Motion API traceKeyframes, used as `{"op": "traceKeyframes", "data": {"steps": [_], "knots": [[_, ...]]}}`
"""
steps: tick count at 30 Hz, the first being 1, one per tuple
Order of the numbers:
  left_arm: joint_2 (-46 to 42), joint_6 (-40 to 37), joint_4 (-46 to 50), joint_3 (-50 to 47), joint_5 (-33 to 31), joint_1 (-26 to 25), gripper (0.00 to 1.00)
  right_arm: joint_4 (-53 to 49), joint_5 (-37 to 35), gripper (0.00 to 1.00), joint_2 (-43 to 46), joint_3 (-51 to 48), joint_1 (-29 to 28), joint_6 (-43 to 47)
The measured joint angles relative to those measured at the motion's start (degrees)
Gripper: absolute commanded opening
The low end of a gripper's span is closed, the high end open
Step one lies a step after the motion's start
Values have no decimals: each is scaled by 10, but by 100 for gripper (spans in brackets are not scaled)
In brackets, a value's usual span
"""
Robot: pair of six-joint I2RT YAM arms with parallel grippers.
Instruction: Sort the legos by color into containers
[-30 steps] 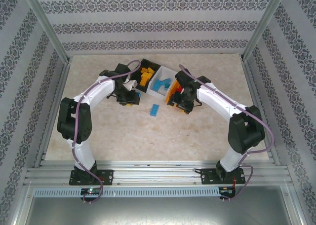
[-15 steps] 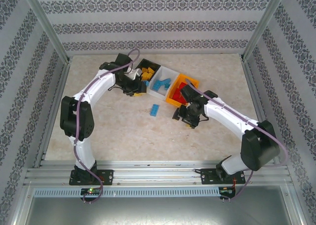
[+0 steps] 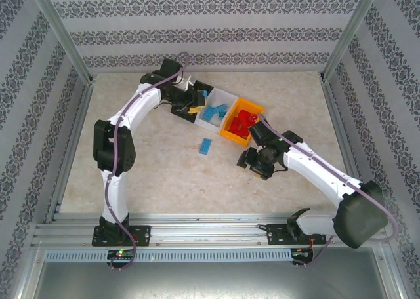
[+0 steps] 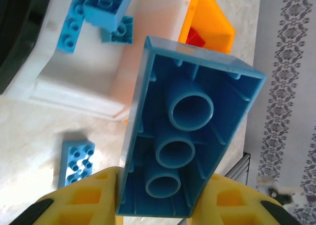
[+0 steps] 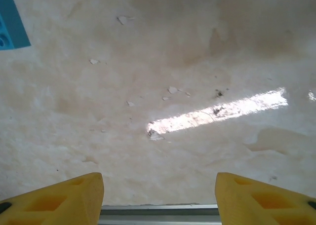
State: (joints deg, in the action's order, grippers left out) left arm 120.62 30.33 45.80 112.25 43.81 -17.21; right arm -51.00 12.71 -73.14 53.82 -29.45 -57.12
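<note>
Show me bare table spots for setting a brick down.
Bare table lies between the loose blue brick and the arm bases, and right of the orange bin. Crowded: the bin row, where the left gripper holds a second blue brick.

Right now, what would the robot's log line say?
left hand: shut on held blue lego, near white bin | right hand: open, over table | loose blue lego: on table

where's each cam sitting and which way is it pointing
Top external: above and behind the robot, looking down on the table, left arm and right arm.
Left wrist: on the left gripper, looking past its yellow fingers at the held blue brick, white bin beyond.
Right wrist: on the open right gripper, facing the table.
Shared: top and left wrist views both show the loose blue brick on the table.
</note>
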Motion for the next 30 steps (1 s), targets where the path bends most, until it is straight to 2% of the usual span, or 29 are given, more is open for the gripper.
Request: {"op": "traceKeyframes", "data": {"steps": [9, 25, 27, 30], "knots": [[55, 39, -20, 88, 10, -19, 29, -9, -2, 62, 45, -31, 28, 0], [147, 68, -27, 211, 10, -42, 29, -10, 9, 63, 23, -37, 50, 21], [155, 68, -24, 219, 9, -45, 30, -10, 11, 63, 24, -39, 54, 22], [164, 68, -14, 235, 6, -45, 38, -8, 13, 63, 36, -52, 57, 22]]}}
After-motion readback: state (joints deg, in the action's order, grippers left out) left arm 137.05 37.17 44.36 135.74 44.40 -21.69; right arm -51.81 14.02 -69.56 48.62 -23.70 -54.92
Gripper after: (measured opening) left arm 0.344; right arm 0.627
